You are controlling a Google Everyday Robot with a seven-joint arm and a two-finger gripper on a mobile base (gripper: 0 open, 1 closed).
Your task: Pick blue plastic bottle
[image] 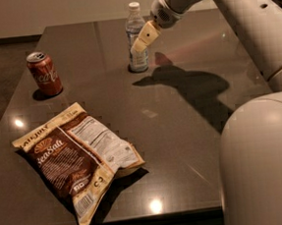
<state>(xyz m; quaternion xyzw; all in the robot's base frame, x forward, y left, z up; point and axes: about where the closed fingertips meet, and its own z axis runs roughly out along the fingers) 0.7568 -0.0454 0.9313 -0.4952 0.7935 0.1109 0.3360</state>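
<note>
The blue plastic bottle (136, 36) stands upright at the far middle of the dark table. It is slim and clear, with a white cap and a pale label. My gripper (141, 40) hangs from the white arm that comes in from the upper right. Its cream fingers overlap the bottle's right side at mid height. I cannot tell whether they touch the bottle or hang in front of it.
A red soda can (44, 73) stands at the left of the table. A brown and cream chip bag (79, 162) lies flat near the front left. The dark table (192, 129) ends at a front edge near the bottom. My white arm body fills the right side.
</note>
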